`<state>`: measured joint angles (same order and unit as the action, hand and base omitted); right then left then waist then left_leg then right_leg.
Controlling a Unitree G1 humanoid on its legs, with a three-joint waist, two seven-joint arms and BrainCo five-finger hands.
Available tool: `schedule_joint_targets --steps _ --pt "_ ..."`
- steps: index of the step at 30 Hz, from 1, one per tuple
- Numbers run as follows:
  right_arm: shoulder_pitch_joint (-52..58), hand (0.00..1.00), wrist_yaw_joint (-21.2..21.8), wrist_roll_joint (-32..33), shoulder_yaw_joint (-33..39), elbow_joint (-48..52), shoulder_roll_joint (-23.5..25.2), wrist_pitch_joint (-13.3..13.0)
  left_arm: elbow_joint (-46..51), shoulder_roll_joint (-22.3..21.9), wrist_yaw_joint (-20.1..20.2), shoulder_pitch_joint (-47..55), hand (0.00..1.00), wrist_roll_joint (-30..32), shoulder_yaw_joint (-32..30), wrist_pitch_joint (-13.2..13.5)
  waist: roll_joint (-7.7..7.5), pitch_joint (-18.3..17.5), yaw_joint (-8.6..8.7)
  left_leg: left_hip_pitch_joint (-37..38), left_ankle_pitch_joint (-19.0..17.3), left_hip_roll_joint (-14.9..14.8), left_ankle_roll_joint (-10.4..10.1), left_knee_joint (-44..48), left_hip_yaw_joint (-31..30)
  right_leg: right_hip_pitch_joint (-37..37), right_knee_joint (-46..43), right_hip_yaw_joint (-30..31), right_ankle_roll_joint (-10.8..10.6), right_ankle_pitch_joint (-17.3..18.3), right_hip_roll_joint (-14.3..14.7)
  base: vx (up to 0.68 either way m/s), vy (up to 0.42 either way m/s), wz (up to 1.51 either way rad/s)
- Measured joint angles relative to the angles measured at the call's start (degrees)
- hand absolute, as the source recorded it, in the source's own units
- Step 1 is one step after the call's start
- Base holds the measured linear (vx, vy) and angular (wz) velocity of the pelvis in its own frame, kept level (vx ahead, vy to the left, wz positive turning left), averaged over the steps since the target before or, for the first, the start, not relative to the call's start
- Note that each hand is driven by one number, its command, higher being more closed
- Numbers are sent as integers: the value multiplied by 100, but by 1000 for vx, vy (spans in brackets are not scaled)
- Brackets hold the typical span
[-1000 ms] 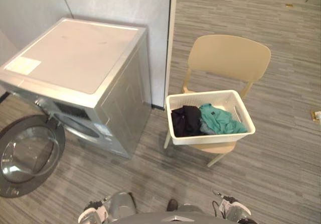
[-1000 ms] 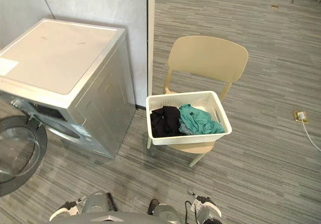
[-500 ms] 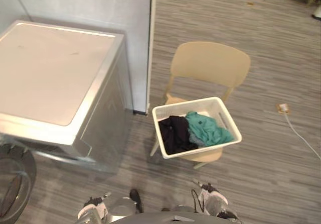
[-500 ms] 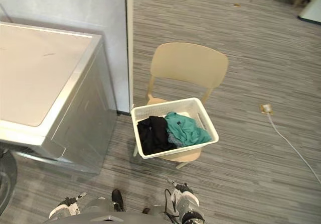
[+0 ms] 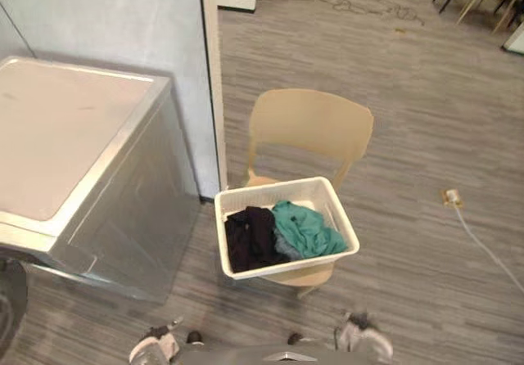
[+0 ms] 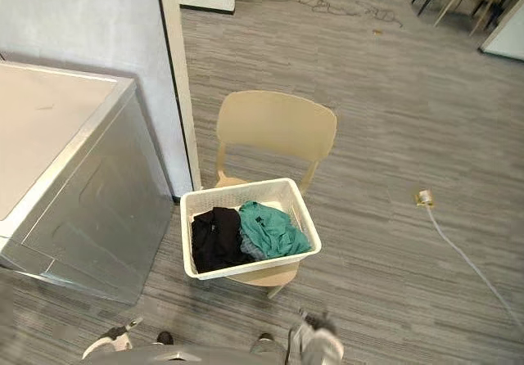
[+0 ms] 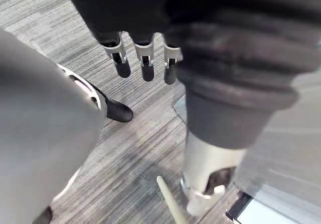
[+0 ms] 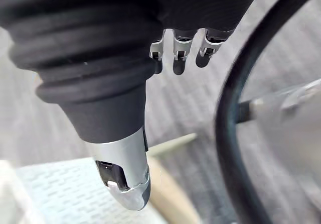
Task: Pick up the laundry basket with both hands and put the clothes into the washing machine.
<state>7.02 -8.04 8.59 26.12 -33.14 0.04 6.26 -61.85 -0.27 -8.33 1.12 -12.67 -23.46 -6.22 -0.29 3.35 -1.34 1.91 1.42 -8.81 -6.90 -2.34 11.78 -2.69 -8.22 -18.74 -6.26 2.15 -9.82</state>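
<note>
The view has swung toward the laundry basket [image 5: 286, 264] on its chair [image 5: 311, 128]; left hand [image 7: 147, 63] and right hand [image 8: 179, 57] hang loose-fingered, empty, pickup not begun.

One washing machine [image 5: 74, 160] at left, one chair [image 5: 311, 128], one laundry basket [image 5: 286, 268], one black garment [image 5: 246, 238] and one teal garment [image 5: 307, 230].

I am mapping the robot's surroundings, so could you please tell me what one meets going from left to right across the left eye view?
Washing machine → end of the partition wall → laundry basket, holding a black garment then a teal garment → floor socket with its white cable.
</note>
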Motion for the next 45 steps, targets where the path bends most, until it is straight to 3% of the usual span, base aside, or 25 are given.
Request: schedule_joint_targets --steps 2,4,8,10,12,16,22,28,37,45 --pt "70 0 0 -16 -306 974 -109 -125 54 -24 0 8 0 77 231 6 54 -16 11 35 26 -145 -70 -11 -124 231 216 -159 39 -26 180 86 -159 27" --pt "-7 0 11 -252 -734 1817 -247 -369 74 59 -2 -3 0 371 402 9 -43 -25 1 -4 45 -195 -123 -39 -203 277 354 -246 68 -60 254 31 -75 12" --pt "-214 0 195 -457 -1455 2353 -290 -622 56 256 -7 58 0 740 594 7 -260 -30 -36 -147 70 -115 -104 -83 -230 278 690 -262 25 -242 266 3 13 3" --pt "-504 0 360 -568 -1829 2313 -313 -618 72 329 -1 69 0 847 622 5 -340 -29 -65 -295 99 5 -62 -81 -283 275 883 -350 -22 -370 190 9 57 22" --pt "-920 0 474 -687 -2156 2250 -529 -605 127 341 9 69 0 884 640 6 -313 44 -118 -390 137 124 -8 -78 -395 287 959 -413 -71 -428 88 -5 65 30" --pt "-2447 0 682 -1133 -2701 1381 -1505 -590 375 381 92 86 0 951 790 9 -131 450 -331 -559 224 253 85 -86 -561 252 965 -593 -115 -494 -20 -62 46 26" --pt "-3236 0 1061 -1380 -3614 946 -2168 -504 495 529 111 200 0 920 796 14 -224 774 -472 -795 278 252 93 -94 -581 17 957 -614 -84 -555 -18 -26 4 2" --pt "-4044 0 1811 -1581 -5319 968 -2889 -540 532 593 111 50 0 806 784 112 -270 1224 -510 -1191 147 232 135 369 -692 -146 868 -656 -57 -599 -38 -26 4 7" --pt "-4685 0 2039 -2128 -6191 976 -3453 -662 720 587 100 -115 0 315 810 218 -281 1547 -642 -1812 -18 203 178 973 -853 -486 697 -710 -2 -634 -43 -73 18 5" --pt "-5123 0 1837 -2252 -6142 623 -3475 -614 901 598 35 -184 0 106 904 269 -258 1870 -694 -2064 -9 190 200 1140 -890 -656 629 -733 37 -663 -43 -55 17 2"
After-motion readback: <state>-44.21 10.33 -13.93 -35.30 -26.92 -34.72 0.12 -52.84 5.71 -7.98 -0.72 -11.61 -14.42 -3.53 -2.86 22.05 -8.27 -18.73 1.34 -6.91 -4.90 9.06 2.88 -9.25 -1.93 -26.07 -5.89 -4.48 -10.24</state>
